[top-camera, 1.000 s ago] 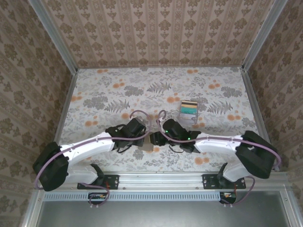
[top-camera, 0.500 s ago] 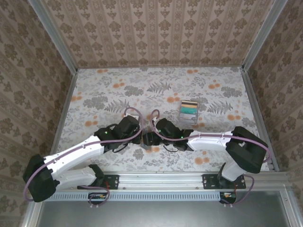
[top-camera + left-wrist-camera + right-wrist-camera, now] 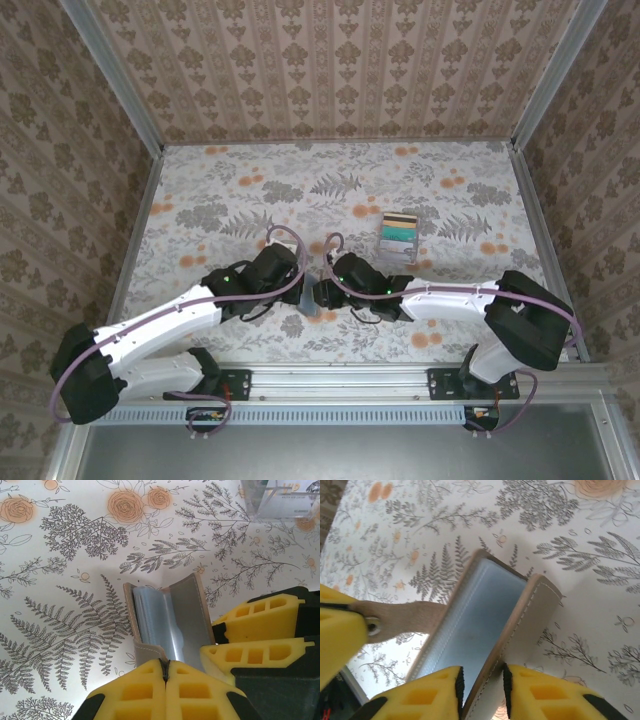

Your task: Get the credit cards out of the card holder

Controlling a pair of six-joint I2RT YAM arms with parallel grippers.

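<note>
Counts: two tools, one card holder, one clear box.

- Left tool (image 3: 165, 666) clenched on taupe strap tab of card holder (image 3: 172, 622), jaws pressed together.
- Card holder sits half-open with two bluish-grey panels showing, at near-middle of worktop (image 3: 220, 190), between both tools.
- Pocket contents hard to make out. Near edge of holder hidden behind tools.
- Right tool (image 3: 481, 680) closing around edge of one panel, not yet pinching.
- Clear box (image 3: 398, 236) farther right and back, well apart from tools. Cut off at frame corner in left wrist view.
</note>
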